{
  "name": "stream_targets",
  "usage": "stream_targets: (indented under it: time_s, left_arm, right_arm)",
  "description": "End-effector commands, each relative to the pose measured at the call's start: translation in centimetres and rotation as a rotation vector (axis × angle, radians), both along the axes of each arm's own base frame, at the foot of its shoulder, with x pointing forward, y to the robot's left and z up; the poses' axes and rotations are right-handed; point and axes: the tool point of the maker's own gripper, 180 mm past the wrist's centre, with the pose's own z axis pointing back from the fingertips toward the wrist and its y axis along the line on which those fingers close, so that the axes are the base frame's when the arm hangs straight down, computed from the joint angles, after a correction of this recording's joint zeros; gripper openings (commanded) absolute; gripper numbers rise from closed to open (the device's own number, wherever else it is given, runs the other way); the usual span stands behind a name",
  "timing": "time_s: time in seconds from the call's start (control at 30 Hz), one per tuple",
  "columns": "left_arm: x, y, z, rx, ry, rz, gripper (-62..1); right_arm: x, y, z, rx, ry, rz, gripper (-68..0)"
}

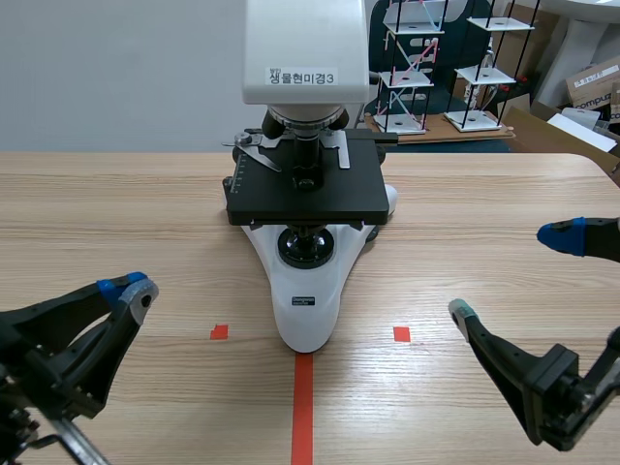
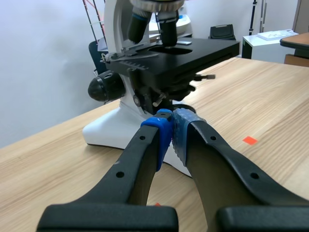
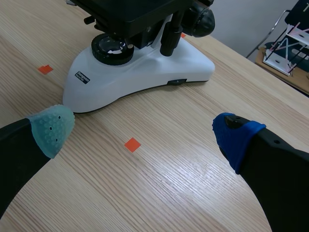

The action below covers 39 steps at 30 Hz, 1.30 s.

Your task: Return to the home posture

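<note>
A white microscope (image 1: 306,184) with a black stage (image 1: 305,189) stands in the middle of the wooden table (image 1: 116,223). My left gripper (image 1: 131,287) is moving in the air at the near left, shut with its blue pads (image 2: 166,133) pressed together on nothing; the microscope (image 2: 145,82) is just ahead of it. My right gripper (image 1: 513,271) sits at the near right, open wide. Its grey-green pad (image 3: 50,128) and blue pad (image 3: 236,135) stand far apart over bare table, with the microscope base (image 3: 140,67) ahead of them.
White shelf racks (image 1: 455,68) and cardboard boxes (image 1: 591,87) stand beyond the table's far right edge. Orange-red tape marks lie near the microscope's base. Bare wood spreads to both sides of the microscope.
</note>
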Motion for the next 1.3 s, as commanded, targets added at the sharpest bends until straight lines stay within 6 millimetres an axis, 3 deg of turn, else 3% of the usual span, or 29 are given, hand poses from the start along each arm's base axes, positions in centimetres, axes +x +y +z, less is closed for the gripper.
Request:
stream_targets:
  time_s: [0.0,0.27,0.4,0.53,0.67,0.87,1.27]
  left_arm:
    - [-0.9,0.3,-0.2,0.001,0.023,0.003,-58.4]
    - [-4.3,1.3,0.7,0.110,0.056,-0.051,-57.0]
    - [-4.7,3.4,0.4,0.167,0.077,-0.011,-41.8]
    - [-5.7,5.2,0.7,0.187,0.083,0.022,-15.4]
    - [-6.3,6.5,0.5,0.204,0.116,0.056,-5.3]
    - [-6.4,7.2,-0.5,0.250,0.172,0.075,-1.2]
    - [-6.3,7.4,-0.5,0.236,0.177,0.086,-1.1]
  right_arm:
    - [0.3,0.2,0.9,0.015,-0.030,0.003,-3.9]
    - [0.3,0.2,0.9,0.015,-0.030,0.003,-3.9]
    - [0.3,0.2,0.9,0.014,-0.030,0.003,-3.9]
    - [0.3,0.2,0.9,0.014,-0.030,0.003,-3.9]
    - [0.3,0.2,0.9,0.014,-0.030,0.003,-3.9]
    - [0.3,0.2,0.9,0.014,-0.030,0.003,-3.9]
    - [0.3,0.2,0.9,0.014,-0.030,0.003,-3.9]
